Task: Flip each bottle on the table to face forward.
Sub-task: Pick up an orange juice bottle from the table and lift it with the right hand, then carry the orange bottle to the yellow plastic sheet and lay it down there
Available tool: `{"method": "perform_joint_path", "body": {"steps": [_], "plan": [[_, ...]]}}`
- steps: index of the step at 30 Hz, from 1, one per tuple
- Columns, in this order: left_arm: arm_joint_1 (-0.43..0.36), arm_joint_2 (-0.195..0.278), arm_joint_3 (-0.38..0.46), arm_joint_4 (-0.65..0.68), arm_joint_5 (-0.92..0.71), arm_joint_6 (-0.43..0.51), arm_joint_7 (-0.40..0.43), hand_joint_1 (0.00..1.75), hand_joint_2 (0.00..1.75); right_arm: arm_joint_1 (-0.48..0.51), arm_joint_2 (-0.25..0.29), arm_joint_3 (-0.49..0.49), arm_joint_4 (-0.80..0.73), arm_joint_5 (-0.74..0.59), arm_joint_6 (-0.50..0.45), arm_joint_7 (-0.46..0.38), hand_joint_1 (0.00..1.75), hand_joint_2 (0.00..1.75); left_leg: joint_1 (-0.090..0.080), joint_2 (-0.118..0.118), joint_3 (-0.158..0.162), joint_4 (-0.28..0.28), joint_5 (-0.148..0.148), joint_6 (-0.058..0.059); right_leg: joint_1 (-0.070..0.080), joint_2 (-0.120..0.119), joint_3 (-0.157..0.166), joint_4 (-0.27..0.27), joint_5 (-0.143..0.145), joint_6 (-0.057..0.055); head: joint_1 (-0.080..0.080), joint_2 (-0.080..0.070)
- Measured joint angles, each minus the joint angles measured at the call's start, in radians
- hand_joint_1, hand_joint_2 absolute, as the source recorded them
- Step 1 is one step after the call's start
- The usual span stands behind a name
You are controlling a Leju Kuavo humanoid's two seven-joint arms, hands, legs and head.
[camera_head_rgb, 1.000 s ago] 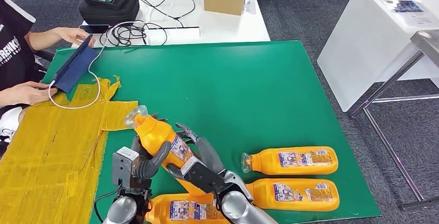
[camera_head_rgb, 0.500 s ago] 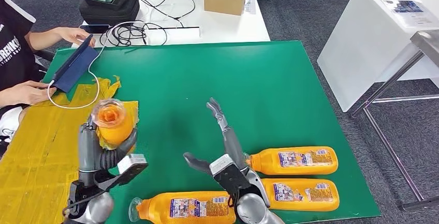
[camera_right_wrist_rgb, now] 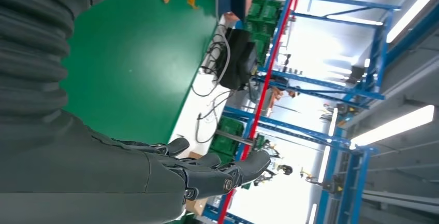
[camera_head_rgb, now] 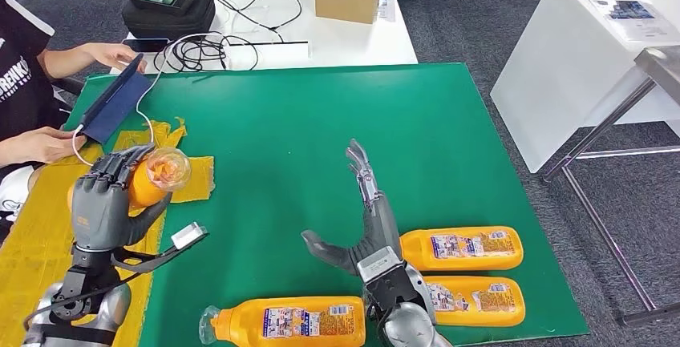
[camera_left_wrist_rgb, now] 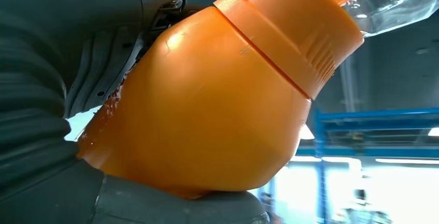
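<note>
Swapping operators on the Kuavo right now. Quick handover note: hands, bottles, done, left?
Left hand: grips an orange bottle, raised over the yellow sheet at the left of the green mat, clear cap toward the camera.
Right hand: holds nothing, fingers spread, raised above the mat beside the right-hand bottles.
On the mat: front bottle lying with its label up, cap to the left; two more, the far right bottle and near right bottle, side by side with labels up.
Done: those three show their labels.
Left: set the held bottle down label-up; its label side cannot be read here.
</note>
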Motion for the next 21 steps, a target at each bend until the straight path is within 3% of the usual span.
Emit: {"method": "perform_joint_path", "body": {"steps": [3,4,6,9,14,21], "plan": [[-0.111,0.109,-0.139,0.100,-0.017,-0.001,0.216,1.75,1.75,-0.008,-0.004,0.002,-0.011,-0.006,0.016,-0.002,0.00,1.75,0.001,-0.001,0.000,0.000,0.002,-0.002,0.001,0.000,0.000,0.000,0.002,-0.002,0.000,0.000],[-0.151,0.131,-0.189,0.151,-0.010,-0.005,0.226,1.75,1.75,-0.013,-0.005,0.004,-0.012,-0.006,0.023,-0.002,0.00,1.75,0.001,-0.002,0.000,0.000,0.002,-0.002,0.001,0.000,0.001,0.001,0.002,-0.003,0.000,0.000],[-0.218,0.148,-0.259,0.262,0.007,-0.025,0.150,1.75,1.75,-0.026,-0.005,0.013,-0.013,-0.007,0.036,-0.002,0.00,1.75,0.002,-0.002,0.000,0.000,0.003,-0.003,0.001,-0.001,0.001,0.001,0.002,-0.003,0.000,0.000],[-0.284,0.132,-0.314,0.412,0.027,-0.085,0.046,1.75,1.75,-0.040,-0.004,0.034,-0.013,-0.015,0.063,-0.003,0.00,1.75,0.002,0.001,0.000,0.000,0.003,-0.003,0.001,0.001,0.000,0.001,0.004,-0.004,0.000,0.000],[-0.375,0.057,-0.329,0.630,0.102,-0.188,0.053,1.75,1.75,-0.047,-0.004,0.068,-0.013,-0.010,0.086,-0.002,0.00,1.75,0.001,0.000,-0.002,0.000,0.004,-0.003,0.000,0.002,-0.001,0.001,0.006,-0.004,0.000,0.000],[-0.435,0.000,-0.317,0.783,0.194,-0.234,0.043,1.75,1.75,-0.047,-0.004,0.086,-0.013,-0.008,0.088,0.000,0.00,1.75,0.001,0.000,-0.002,0.000,0.003,-0.003,0.001,0.002,-0.002,0.001,0.006,-0.004,0.000,0.000]]}}
